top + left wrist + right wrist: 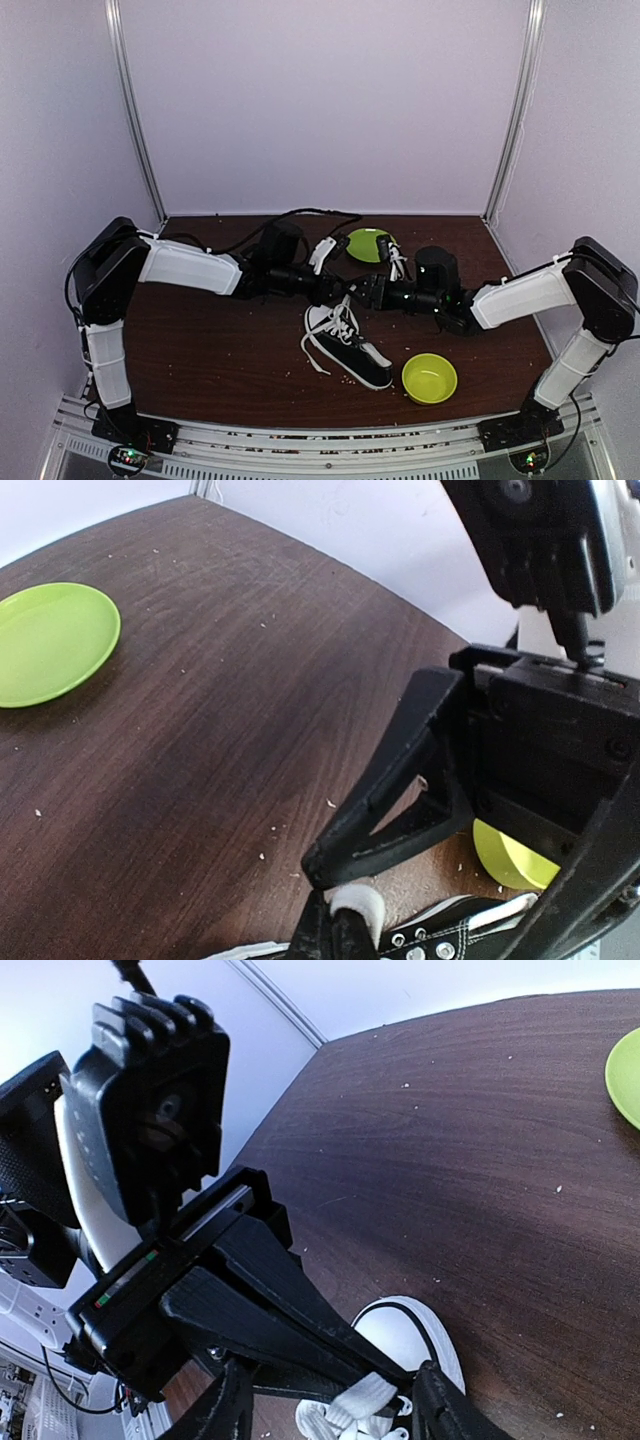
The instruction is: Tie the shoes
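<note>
The black sneaker (348, 348) with a white toe cap lies on the table, its white laces (341, 322) loose. My left gripper (340, 293) hovers above it, shut on a white lace; in the left wrist view its fingertips (340, 925) pinch a lace loop (362, 905). My right gripper (366, 291) faces it, open. In the right wrist view my right gripper (330, 1380) straddles the left gripper's tip and the held lace (352, 1400), above the toe cap (412, 1335). Both right fingers show in the left wrist view.
A green plate (368, 244) lies at the back of the brown table (200, 350). A green bowl (429, 378) sits front right of the shoe. Crumbs dot the table. Purple walls close in the back and sides.
</note>
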